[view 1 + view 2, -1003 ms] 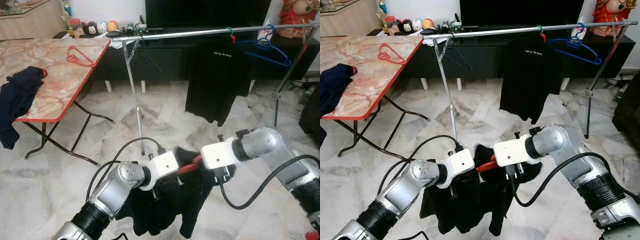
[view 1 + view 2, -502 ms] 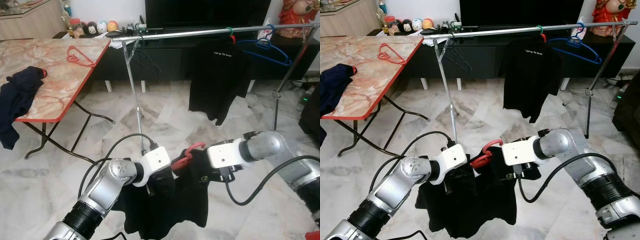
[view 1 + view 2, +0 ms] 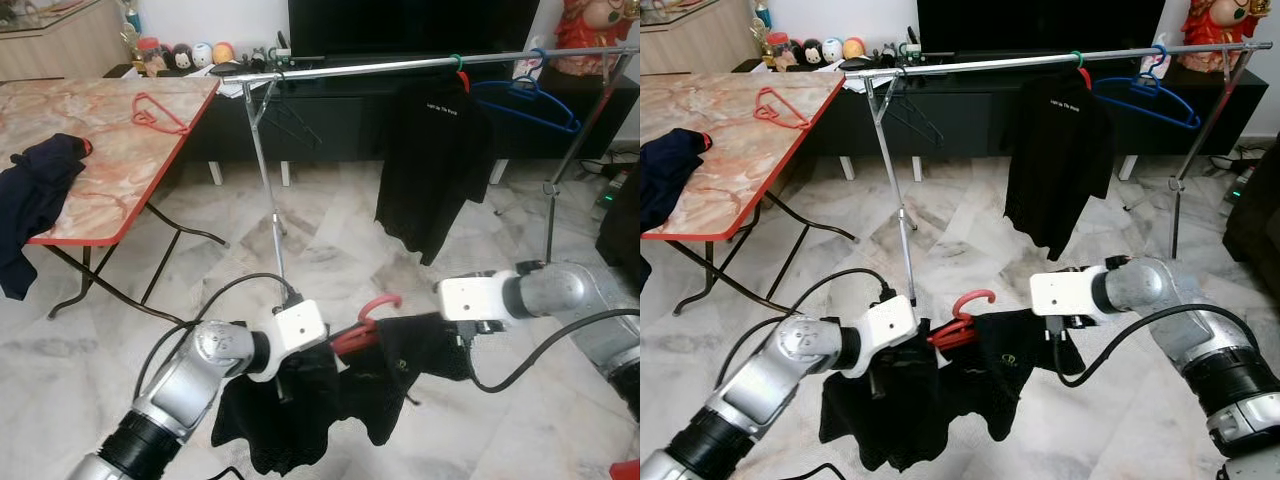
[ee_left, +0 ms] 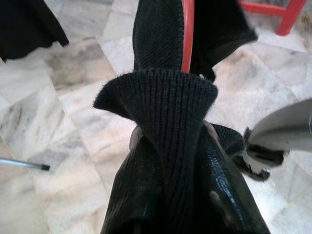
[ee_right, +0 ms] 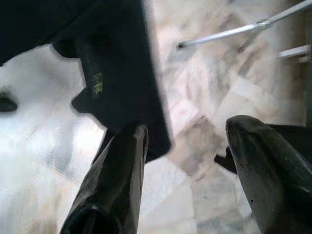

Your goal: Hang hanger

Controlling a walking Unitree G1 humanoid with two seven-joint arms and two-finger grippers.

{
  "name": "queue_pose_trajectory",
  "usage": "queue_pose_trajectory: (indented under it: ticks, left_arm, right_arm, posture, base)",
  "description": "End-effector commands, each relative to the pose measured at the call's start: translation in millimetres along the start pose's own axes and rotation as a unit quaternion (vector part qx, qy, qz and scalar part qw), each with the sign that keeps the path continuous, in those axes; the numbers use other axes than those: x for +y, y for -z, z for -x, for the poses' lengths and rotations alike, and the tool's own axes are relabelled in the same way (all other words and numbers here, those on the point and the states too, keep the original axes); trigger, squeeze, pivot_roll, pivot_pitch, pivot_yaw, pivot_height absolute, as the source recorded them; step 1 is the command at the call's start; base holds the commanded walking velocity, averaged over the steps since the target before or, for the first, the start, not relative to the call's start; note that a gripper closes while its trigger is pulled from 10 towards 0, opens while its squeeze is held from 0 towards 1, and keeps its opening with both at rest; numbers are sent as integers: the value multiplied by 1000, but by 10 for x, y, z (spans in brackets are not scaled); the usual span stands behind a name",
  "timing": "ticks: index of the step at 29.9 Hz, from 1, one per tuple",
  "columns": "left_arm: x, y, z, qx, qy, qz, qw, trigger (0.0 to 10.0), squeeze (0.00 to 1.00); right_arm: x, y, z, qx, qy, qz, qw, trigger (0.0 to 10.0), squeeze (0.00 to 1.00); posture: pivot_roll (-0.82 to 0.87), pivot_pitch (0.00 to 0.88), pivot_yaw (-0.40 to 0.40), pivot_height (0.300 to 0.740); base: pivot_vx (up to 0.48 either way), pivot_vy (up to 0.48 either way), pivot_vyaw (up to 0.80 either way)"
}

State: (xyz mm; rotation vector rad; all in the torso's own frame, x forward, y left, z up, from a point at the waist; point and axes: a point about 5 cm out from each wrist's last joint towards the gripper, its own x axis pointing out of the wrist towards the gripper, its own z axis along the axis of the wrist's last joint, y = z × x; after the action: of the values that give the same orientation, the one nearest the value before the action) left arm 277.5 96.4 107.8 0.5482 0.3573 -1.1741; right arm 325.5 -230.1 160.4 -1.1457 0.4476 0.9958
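Eye views: red hanger [image 3: 362, 322] carrying a black shirt [image 3: 330, 395] hangs low between the arms, below and before the rail [image 3: 420, 64]; a hung black tee [image 3: 432, 160] bears small white writing, too small to read. Left wrist view: left gripper [image 4: 183, 161] clenched on the shirt's ribbed collar beside the hanger's red bar. Right wrist view: right gripper [image 5: 187, 168] spread wide, grasping nothing, shirt hem beside one finger.

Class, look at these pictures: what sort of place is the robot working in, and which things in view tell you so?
Most likely a home living room used for drying laundry. A metal clothes rail carries a hung black shirt, a large dark television stands on a low cabinet behind it, and a folding table stands on the marble floor.
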Motion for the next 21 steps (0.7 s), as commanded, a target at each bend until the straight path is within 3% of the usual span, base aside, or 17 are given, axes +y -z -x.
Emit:
queue_pose_trajectory:
  ticks: [1,7,12,21]
  left_arm:
    - [25,-60,79,-20,3,-9,1000,0,0]
    - [18,-49,81,-13,11,-14,1000,0,0]
    - [-13,-71,36,-15,21,-19,999,0,0]
    - [-27,-70,12,-10,26,-26,999,0,0]
  right_arm:
    - [-125,-112,91,-59,39,-17,997,10000,0]
    - [-167,-427,142,-174,23,-33,984,10000,0]
    - [-56,-663,176,-249,-61,-20,966,10000,0]
    - [20,-684,146,-251,-118,-20,960,10000,0]
  posture:
    - [-70,0,33,740]
    - [-72,0,35,740]
    - [-72,0,35,740]
    - [-69,0,33,740]
  base:
    - [0,0,0]
    - [0,0,0]
    - [0,0,0]
    - [0,0,0]
